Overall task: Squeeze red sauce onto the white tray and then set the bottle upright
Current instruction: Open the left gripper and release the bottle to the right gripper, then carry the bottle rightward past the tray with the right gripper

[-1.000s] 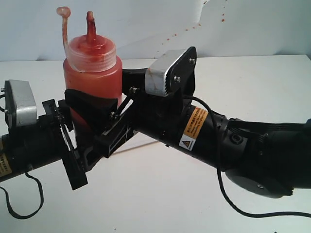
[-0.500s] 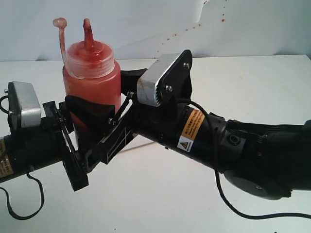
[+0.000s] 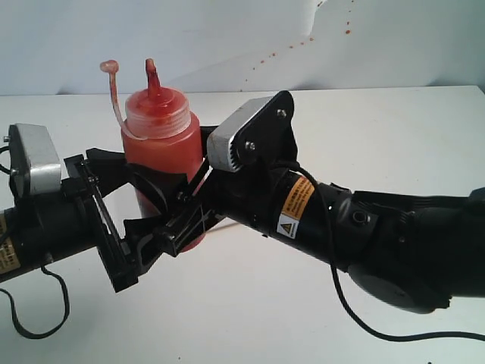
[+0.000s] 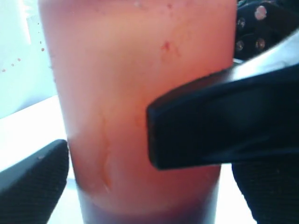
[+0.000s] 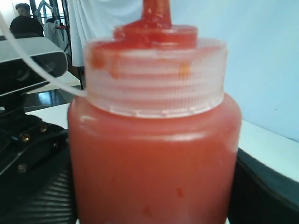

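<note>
Bottle (image 3: 161,148) stands upright at ten o'clock against a white table (image 3: 250,303), clamped by the right gripper (image 3: 178,201); the left gripper (image 3: 130,199) flanks it, grip unclear. Red specks (image 3: 348,30) dot the pale wall (image 3: 76,38). The right arm's orange warning label (image 3: 292,205) is illegible.

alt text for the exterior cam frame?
An upright red sauce bottle, nozzle uncapped, sits between two black robot hands, the left hand and the right hand reaching in from opposite sides over a white table. Red specks dot the wall behind.
</note>
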Controlling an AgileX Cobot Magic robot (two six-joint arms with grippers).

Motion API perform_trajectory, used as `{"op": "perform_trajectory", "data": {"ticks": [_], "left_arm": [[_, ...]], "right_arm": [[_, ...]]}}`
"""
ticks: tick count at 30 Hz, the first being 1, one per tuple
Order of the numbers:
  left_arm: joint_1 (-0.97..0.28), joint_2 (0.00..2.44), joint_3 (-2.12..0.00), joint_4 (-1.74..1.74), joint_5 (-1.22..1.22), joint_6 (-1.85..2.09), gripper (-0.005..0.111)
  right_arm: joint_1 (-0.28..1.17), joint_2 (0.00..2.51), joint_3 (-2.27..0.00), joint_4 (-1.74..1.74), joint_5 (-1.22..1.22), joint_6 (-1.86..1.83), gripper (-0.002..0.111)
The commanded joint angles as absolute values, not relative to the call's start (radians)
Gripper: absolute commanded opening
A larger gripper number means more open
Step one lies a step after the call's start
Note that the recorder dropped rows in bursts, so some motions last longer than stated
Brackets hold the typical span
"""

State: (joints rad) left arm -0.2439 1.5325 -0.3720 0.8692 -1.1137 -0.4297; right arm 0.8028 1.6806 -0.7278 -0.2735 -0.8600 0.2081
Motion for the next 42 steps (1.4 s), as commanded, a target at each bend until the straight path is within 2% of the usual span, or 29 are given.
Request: {"op": "perform_trajectory", "data": {"ticks": [1,25,27,30,42], "left_arm": [[-0.248,1.529,-0.378,0.855,-1.121,-0.434,0.089],[-0.248,1.529,-0.378,0.929,-1.119,-0.437,0.089],[-0.248,1.529,-0.378,0.929,-1.119,-0.437,0.092],[-0.248,1.529,-0.378,0.929,-1.119,-0.437,0.105],[-0.248,1.529,-0.378,0.958,-1.119,-0.433,0.105]], "right_arm": [[0.799,1.671,-0.735,-0.243,-0.912,0.179,0.000],[0.789,1.671,-0.735,-0.014,-0.897,0.036,0.000],[0.789,1.671,-0.735,-0.011,-0.890,0.028,0.000],[0.789,1.671,-0.735,0.006,-0.872,0.017,0.000],[0.789,1.671,-0.735,0.142,-0.841,-0.104,0.000]]}}
